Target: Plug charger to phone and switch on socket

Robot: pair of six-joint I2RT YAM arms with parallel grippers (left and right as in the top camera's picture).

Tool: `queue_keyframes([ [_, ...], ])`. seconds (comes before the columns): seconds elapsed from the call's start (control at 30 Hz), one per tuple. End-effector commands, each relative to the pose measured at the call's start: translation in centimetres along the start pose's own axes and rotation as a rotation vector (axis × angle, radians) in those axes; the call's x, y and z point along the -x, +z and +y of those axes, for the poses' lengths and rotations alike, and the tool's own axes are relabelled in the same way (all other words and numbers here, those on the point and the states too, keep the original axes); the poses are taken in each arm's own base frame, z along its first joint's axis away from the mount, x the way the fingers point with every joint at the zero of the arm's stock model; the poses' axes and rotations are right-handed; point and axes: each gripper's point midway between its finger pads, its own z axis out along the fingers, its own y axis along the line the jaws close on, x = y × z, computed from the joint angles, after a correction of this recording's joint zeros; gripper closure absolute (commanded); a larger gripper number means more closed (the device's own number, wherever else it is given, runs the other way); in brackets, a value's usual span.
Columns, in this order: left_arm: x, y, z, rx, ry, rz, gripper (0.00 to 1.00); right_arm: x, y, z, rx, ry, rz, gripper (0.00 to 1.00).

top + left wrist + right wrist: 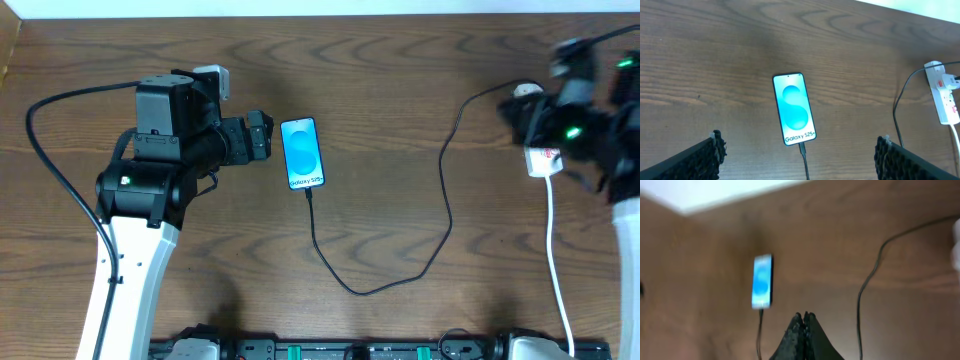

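The charger (449, 210) could be tugged from the phone (303, 153) if the socket (545, 160) is shoved by the clenched, empty right tool (803, 316); the left tool (262, 135) is released.

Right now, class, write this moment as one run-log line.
phone: charger plugged in | socket: on/off unclear | left gripper: open, beside phone | right gripper: shut, near socket

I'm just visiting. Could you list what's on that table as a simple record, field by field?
phone: flat on the table, screen lit
charger: black cable, one end at the phone's lower edge, looping over to the socket
socket: white strip on the right side; switch position unclear
left gripper: open, beside the phone, holding nothing
right gripper: shut, holding nothing
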Motion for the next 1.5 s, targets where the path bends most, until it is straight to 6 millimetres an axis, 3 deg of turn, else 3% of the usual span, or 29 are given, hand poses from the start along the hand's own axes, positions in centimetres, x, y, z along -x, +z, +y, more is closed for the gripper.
queue_keyframes([
  [0.0,0.2,-0.1,0.2,0.009,-0.005,-0.005,0.04,-2.0,0.4,1.1,-0.119,-0.154,0.062,0.94],
  [0.03,0.2,-0.1,0.2,0.009,-0.004,-0.005,0.04,-2.5,0.5,1.6,-0.127,-0.174,0.081,0.9],
  [0.1,0.2,-0.1,0.2,0.009,-0.004,-0.005,0.04,-3.6,0.9,2.6,-0.131,-0.21,0.116,0.63],
  [0.13,0.2,-0.1,0.2,0.009,-0.004,-0.005,0.04,-3.9,1.0,2.9,-0.13,-0.221,0.129,0.44],
  [0.17,0.2,-0.1,0.2,0.009,-0.004,-0.005,0.04,-4.5,1.1,3.3,-0.123,-0.229,0.149,0.15],
  [0.2,0.2,-0.1,0.2,0.009,-0.004,-0.005,0.04,-4.9,1.1,3.6,-0.118,-0.235,0.162,0.01],
  [0.4,0.2,-0.1,0.2,0.009,-0.004,-0.005,0.04,-6.8,0.8,3.4,-0.129,-0.229,0.24,0.01],
  [0.77,0.2,-0.1,0.2,0.009,-0.004,-0.005,0.04,-5.2,0.6,1.1,-0.275,-0.256,0.183,0.01],
  [1.13,0.2,-0.1,0.2,0.009,-0.004,-0.005,0.04,-0.5,1.3,-0.2,-0.379,-0.298,-0.047,0.01],
  [1.27,0.2,-0.1,0.2,0.009,-0.004,-0.005,0.04,-0.4,1.4,-1.0,-0.386,-0.311,-0.127,0.01],
  [1.47,0.2,-0.1,0.2,0.009,-0.004,-0.005,0.04,-1.7,1.5,-2.8,-0.38,-0.305,-0.288,0.01],
])
